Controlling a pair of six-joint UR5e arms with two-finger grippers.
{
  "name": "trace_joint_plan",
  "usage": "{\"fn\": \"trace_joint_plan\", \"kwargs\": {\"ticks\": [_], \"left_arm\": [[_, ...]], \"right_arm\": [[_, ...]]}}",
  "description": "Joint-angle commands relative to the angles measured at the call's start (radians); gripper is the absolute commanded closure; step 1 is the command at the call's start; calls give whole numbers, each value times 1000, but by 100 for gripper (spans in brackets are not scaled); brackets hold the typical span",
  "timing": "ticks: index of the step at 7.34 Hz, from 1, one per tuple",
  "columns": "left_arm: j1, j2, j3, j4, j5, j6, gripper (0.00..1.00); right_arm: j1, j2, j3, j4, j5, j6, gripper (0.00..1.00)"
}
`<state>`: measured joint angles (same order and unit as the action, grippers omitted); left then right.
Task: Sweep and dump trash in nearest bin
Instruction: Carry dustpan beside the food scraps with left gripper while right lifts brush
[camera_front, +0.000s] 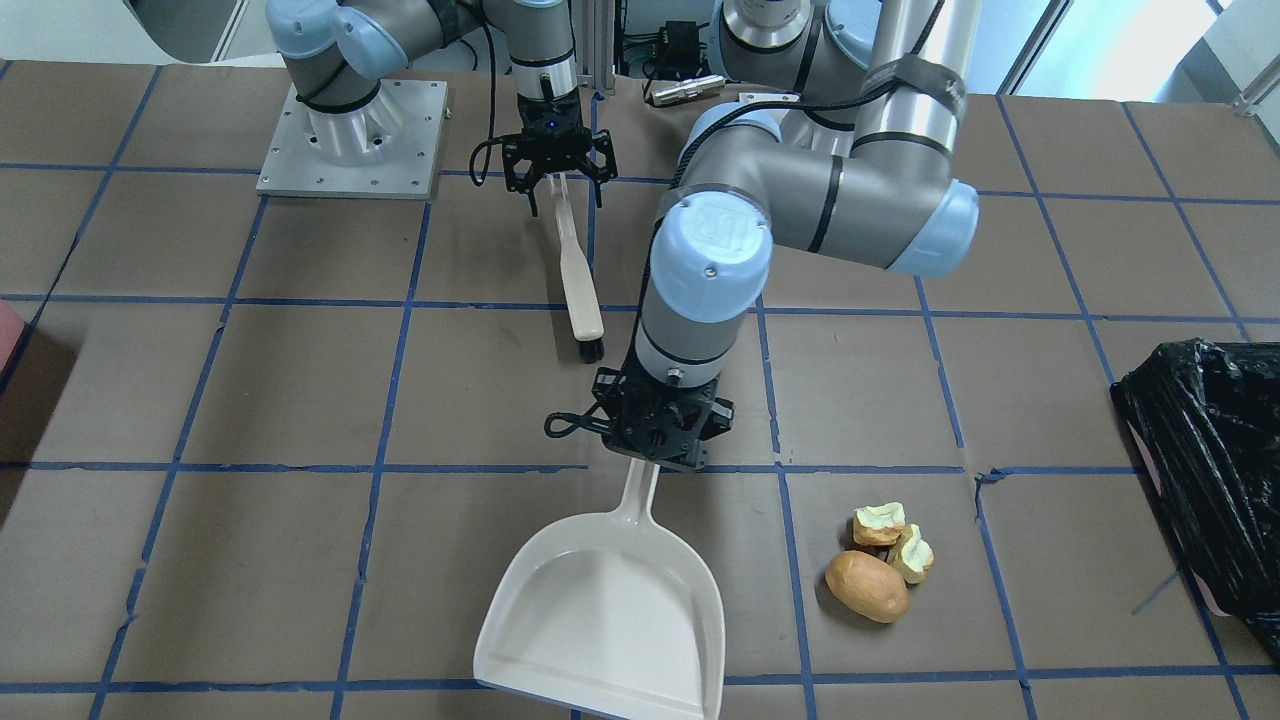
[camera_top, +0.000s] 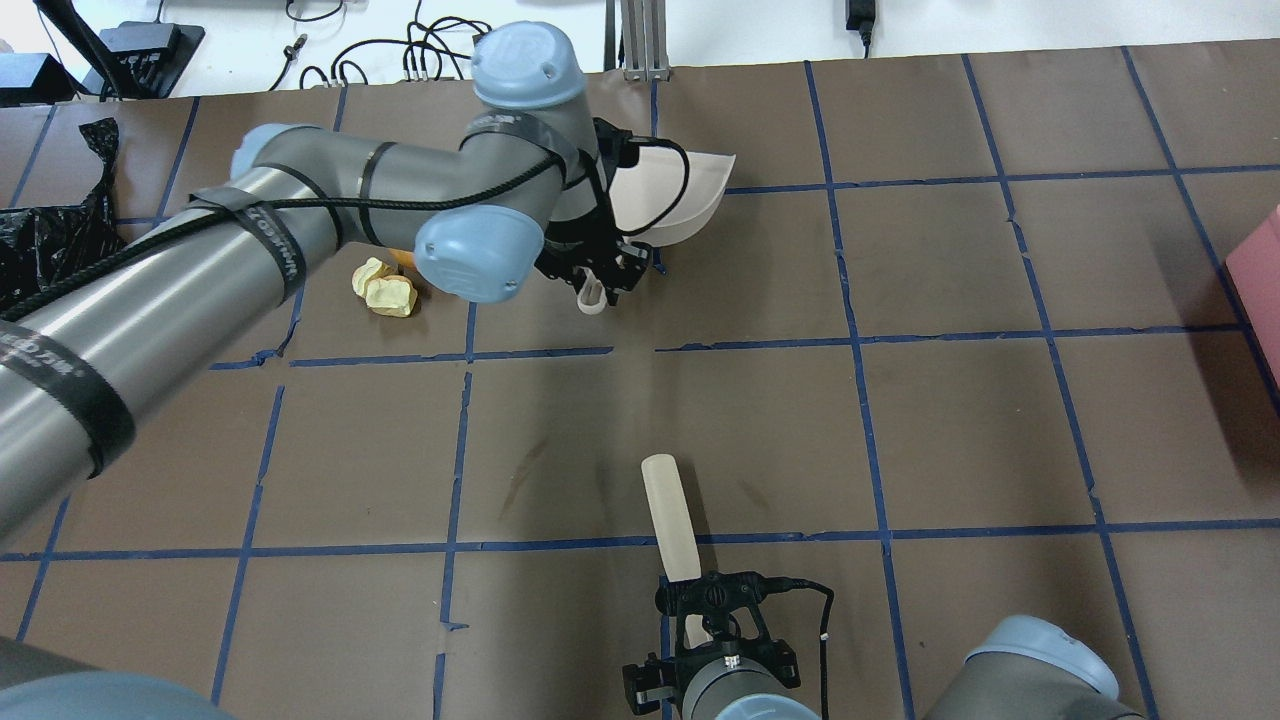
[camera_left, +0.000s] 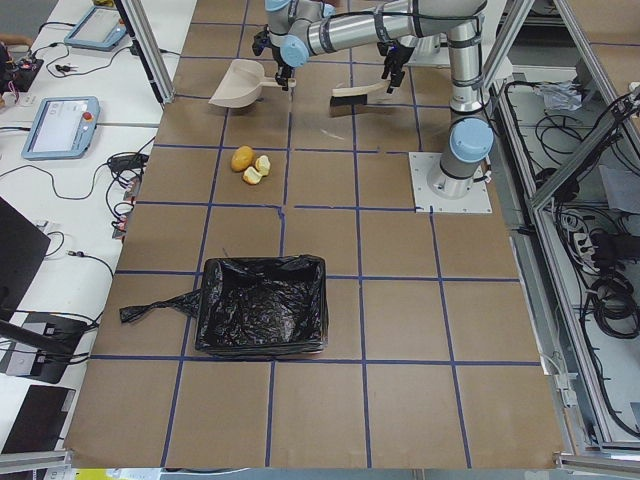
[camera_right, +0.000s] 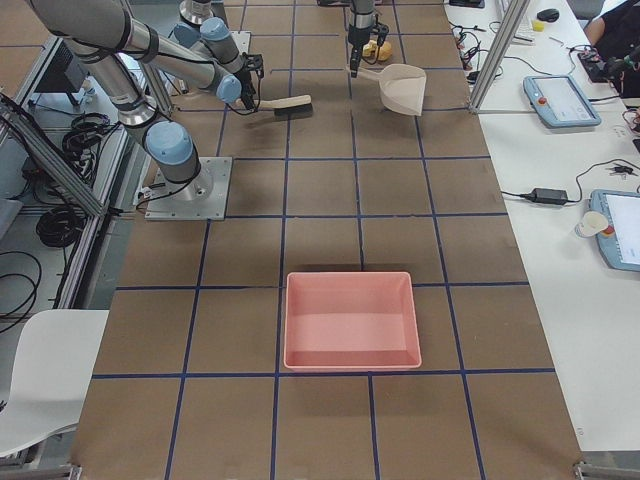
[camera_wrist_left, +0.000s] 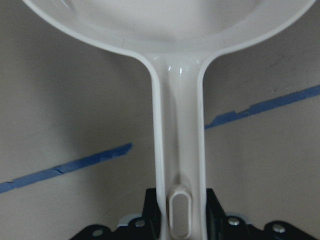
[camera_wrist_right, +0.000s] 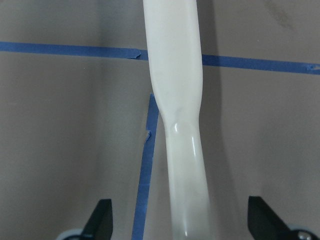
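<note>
Dustpan (camera_front: 610, 620) handle is pinched tight in the left gripper (camera_front: 655, 462), pan near the trash (camera_front: 880, 565). Right gripper (camera_front: 557, 185) straddles the brush (camera_front: 580, 290) handle with fingers spread, not yet gripping. Best to centre the handle, close, then lift straight. Bare mat (camera_front: 300, 400) lies between brush and trash. Bin (camera_front: 1200, 450) sits well apart on the robot's left, and the pan lip is near the operators' side.

Your worktop (camera_right: 330, 400) is covered in brown paper, ruled into squares by blue tape (camera_front: 300, 301). The white desk (camera_right: 570, 260) beside it carries tablets (camera_left: 60, 127) and loose leads. Aluminium posts (camera_left: 142, 50) frame the cell, and a white chair (camera_right: 45, 385) sits off one corner.
</note>
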<state>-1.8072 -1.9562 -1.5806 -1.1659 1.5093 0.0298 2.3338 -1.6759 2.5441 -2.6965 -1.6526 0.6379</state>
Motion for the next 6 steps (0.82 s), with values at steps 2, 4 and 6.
{"fn": "trace_joint_plan", "kwargs": {"ticks": [2, 4, 6], "left_arm": [[141, 104, 16, -161, 107, 247, 97], [228, 163, -1, -190, 115, 452, 98], [308, 218, -21, -228, 114, 591, 98]], "right_arm": [[-1, 2, -5, -2, 11, 3, 47], [-4, 4, -8, -2, 11, 2, 70], [-5, 4, -10, -2, 11, -6, 80]]}}
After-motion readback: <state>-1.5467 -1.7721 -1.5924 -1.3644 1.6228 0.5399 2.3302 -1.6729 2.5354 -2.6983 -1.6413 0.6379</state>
